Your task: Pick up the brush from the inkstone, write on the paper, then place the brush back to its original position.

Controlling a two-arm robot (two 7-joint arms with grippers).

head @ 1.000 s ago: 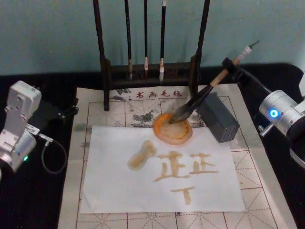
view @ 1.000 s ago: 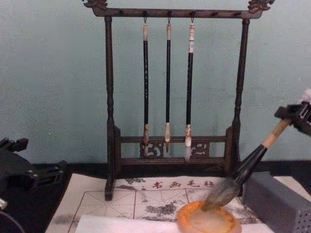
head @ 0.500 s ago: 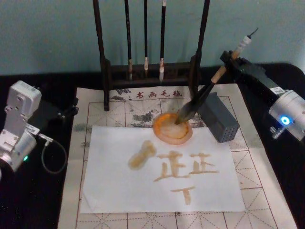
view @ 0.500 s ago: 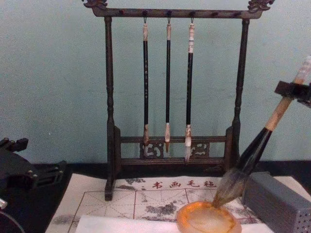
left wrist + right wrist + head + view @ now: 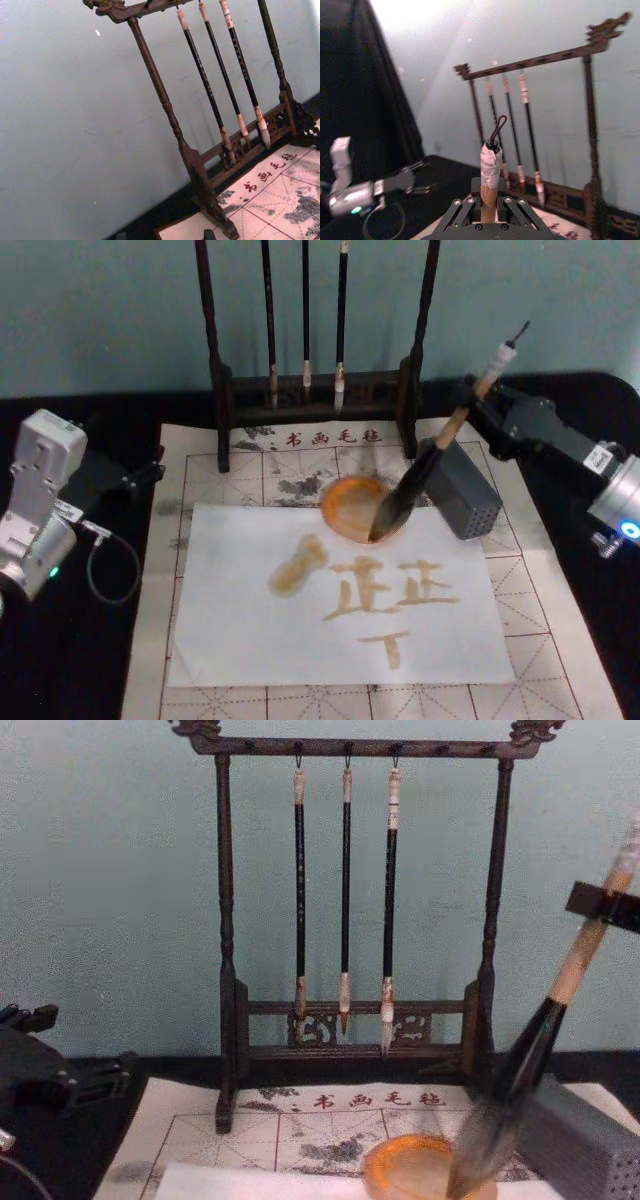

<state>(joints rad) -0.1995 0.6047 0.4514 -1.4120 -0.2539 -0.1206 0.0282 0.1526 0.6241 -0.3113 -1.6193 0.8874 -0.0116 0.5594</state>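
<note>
Far to the left of the small round orange-amber inkstone (image 5: 350, 502), the left gripper (image 5: 140, 472) sits parked. On the inkstone's near side lies the plain white sheet of paper (image 5: 240, 625). Over its right rim hangs the bristle tip of the large tan-handled calligraphy brush (image 5: 425, 465). The brush's long axis slants up and back to the right. There the right gripper (image 5: 480, 398) is clamped on the upper handle, its forearm reaching in from the right.

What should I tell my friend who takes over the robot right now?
Right gripper: jaws shut on the brush, high on its handle, bristles at the near rim of the inkstone.
Left gripper: parked out on the left side.
Paper: amber strokes already written.
Left to do: any more writing, then rest the brush back on the inkstone and release.
</note>
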